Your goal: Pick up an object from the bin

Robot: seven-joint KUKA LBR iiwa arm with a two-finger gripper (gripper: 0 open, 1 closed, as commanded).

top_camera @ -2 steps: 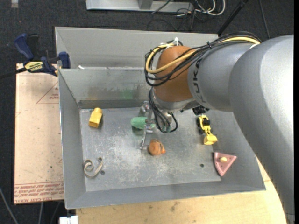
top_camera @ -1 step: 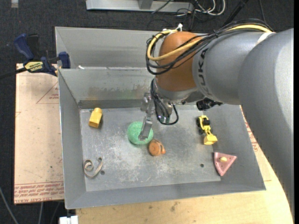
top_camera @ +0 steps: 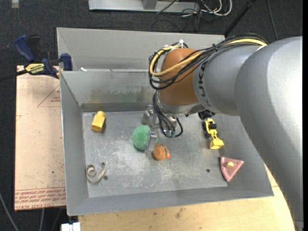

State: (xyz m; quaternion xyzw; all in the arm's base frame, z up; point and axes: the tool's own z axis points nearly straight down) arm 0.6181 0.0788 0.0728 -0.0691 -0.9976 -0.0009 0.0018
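Seen from above, the claw [top_camera: 153, 135] hangs low over the middle of the bin [top_camera: 72, 129], just beside the right edge of a green fuzzy lump [top_camera: 140, 138]. Whether it is released or clenched cannot be told. A small orange ball [top_camera: 160, 152] lies just near-right of the lump. A yellow block [top_camera: 98, 121] sits far-left, a grey curl [top_camera: 96, 173] near-left, a yellow-and-black toy [top_camera: 212, 134] right and a pink triangle [top_camera: 230, 167] near-right.

The grey arm [top_camera: 250, 76] bears dark lettering, of which "UKA" can be read.
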